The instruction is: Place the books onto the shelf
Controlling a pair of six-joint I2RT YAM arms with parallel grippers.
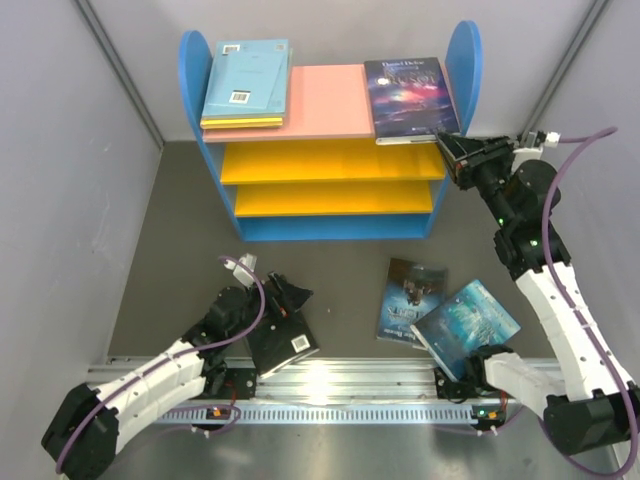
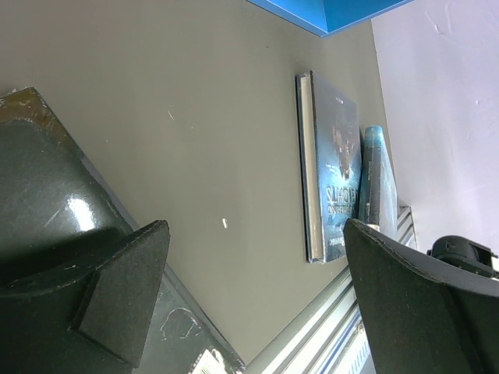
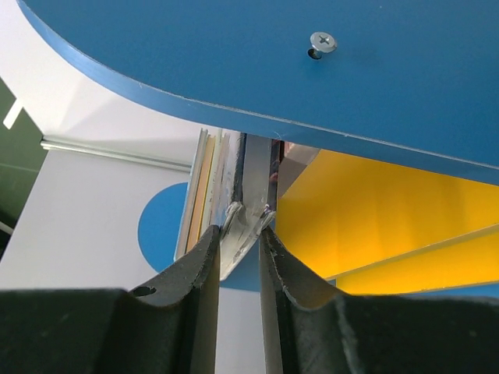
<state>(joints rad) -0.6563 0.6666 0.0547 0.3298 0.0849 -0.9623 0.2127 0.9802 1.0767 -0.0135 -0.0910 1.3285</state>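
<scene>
- Shelf (image 1: 330,160) stands directly ahead of the right tool (image 3: 243,226), a light blue stack (image 1: 246,80) far to that tool's left.
- We see the dark purple book (image 1: 410,95) flat on the top board, its near corner clenched in the right tool.
- We judge it thin, light, glossy and floppy, so grip deeper, nearer the spine.
- Left tool (image 1: 290,300) hangs released above a black book (image 1: 285,345).

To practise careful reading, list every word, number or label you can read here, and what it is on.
"Daniel Defoe", seemingly: top of the dark purple-blue book on the shelf; title blurred.
Barcodes on the light blue book and the black book: digits too small.
On the table, the dark book and teal book: titles too blurred.
</scene>
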